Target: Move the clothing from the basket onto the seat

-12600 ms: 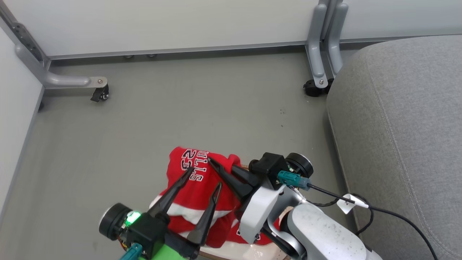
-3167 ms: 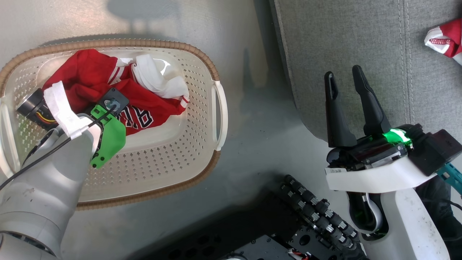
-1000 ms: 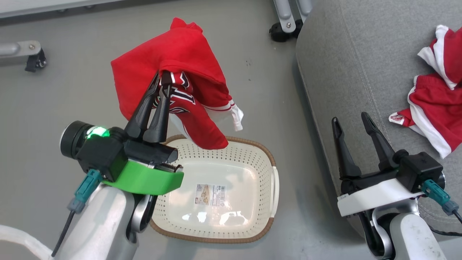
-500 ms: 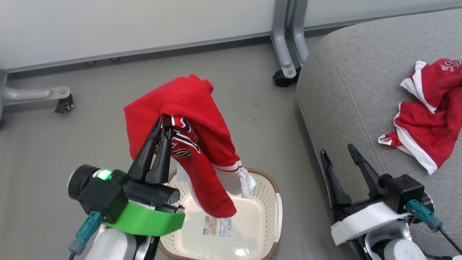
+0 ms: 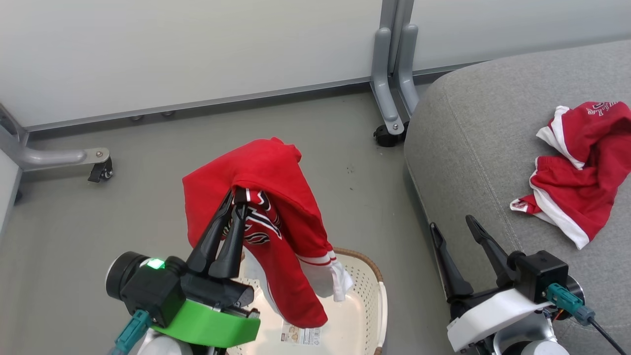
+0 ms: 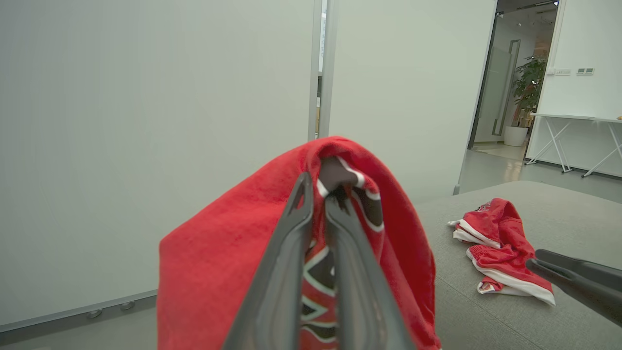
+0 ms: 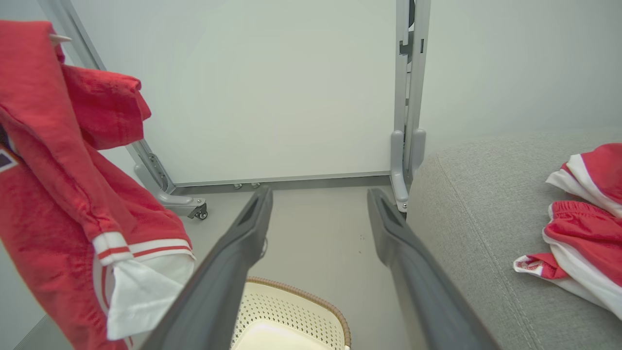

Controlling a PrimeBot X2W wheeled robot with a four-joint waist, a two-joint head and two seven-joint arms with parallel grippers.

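Left end effector [image 5: 236, 199] first: its two dark fingers are pressed together, pinching a fold of a red garment [image 5: 266, 167] right at the tips. The cloth drapes over those tips like a hood and hangs down on both sides, with the black-and-white lettering facing the fingers and a white-trimmed cuff dangling at the lower right. It's held up in the air, and in the head view its lowest hem hangs across the basket [image 5: 368, 264], which sits on the grey floor [image 5: 148, 207] underneath, cream perforated wall and brown rim peeking out at the bottom edge. Over to the right end effector [image 5: 451, 222]: fingers spread wide with nothing between them, poised at the near edge of the seat [image 5: 473, 138], well apart from the held garment. Further out on the seat, a second red garment [image 5: 581, 177] lies crumpled, white stripes showing, touching neither end effector. Beyond that, a grey metal frame leg [image 5: 392, 98] with a black caster stands on the floor just beside the seat's corner, against a pale wall panel.
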